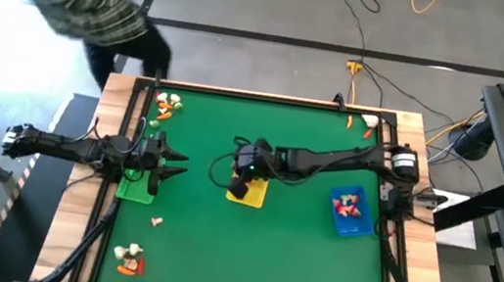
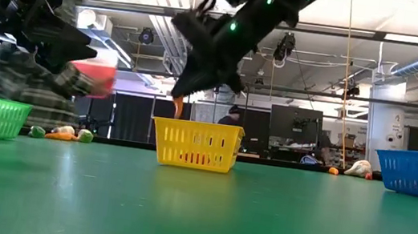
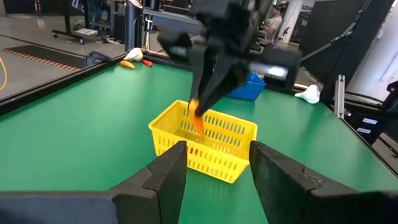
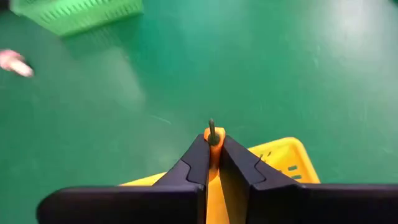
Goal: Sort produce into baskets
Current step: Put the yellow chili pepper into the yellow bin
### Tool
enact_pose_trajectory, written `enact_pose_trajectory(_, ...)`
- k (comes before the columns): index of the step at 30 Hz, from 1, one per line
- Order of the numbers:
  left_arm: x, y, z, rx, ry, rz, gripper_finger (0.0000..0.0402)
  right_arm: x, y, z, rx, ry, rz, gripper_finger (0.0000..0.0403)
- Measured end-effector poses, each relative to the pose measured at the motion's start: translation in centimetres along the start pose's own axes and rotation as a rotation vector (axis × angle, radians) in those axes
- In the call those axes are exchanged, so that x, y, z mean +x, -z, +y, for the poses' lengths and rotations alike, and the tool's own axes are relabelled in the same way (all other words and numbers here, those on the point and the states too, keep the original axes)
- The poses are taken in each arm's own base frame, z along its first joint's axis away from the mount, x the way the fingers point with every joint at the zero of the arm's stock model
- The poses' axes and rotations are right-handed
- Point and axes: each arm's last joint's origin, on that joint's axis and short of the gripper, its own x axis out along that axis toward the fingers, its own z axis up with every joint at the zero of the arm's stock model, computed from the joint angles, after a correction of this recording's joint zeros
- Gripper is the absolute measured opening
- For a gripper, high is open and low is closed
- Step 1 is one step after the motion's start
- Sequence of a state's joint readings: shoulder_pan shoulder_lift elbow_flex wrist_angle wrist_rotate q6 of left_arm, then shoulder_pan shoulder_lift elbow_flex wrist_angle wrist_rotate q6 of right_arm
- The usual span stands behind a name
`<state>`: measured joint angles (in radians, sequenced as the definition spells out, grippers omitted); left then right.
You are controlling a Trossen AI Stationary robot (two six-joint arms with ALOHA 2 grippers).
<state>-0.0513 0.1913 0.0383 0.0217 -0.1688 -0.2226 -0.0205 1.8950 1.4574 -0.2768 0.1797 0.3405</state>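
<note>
Carrot-like orange produce piece (image 4: 213, 138) is pinched between the closed fingers of the right tool (image 4: 212, 163) in the right wrist view, stem outward, with the yellow basket (image 4: 287, 159) directly beyond, seemingly for a drop.

High view: the right tool (image 1: 242, 187) hangs over the yellow basket (image 1: 255, 193) at desk (image 1: 255, 260) centre; the left tool (image 1: 173, 163), spread open and empty, waits at nine o'clock above the green basket (image 1: 132, 188).

Low view: the piece (image 2: 177, 106) dangles above the basket's rim (image 2: 195, 127).
</note>
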Motion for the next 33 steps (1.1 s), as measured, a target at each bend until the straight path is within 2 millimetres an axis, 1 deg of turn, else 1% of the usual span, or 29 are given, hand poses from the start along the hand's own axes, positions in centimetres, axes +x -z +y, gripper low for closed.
enact_pose_trajectory(5,0.0,0.0,0.0,0.000,0.000,0.002,0.0158,1.4,0.7,-0.6,0.003,0.022,0.034,0.0018)
enact_pose_trajectory(10,0.0,0.0,0.0,0.001,-0.001,0.003,0.0158,2.4,1.3,-0.9,0.017,0.033,0.067,0.0018)
enact_pose_trajectory(17,0.0,0.0,0.0,0.000,-0.001,0.003,0.0158,2.5,1.4,-1.3,0.029,0.042,0.087,0.0018)
enact_pose_trajectory(22,0.0,0.0,0.0,0.001,-0.001,0.004,0.0158,2.4,2.2,-1.9,0.049,0.058,0.181,0.0018)
enact_pose_trajectory(28,0.0,0.0,0.0,0.000,-0.001,0.003,0.0158,2.2,3.0,-2.3,0.011,0.093,0.275,0.0018)
enact_pose_trajectory(33,0.0,0.0,0.0,0.000,-0.001,0.003,0.0158,2.2,3.0,-2.4,-0.015,0.098,0.275,0.0027)
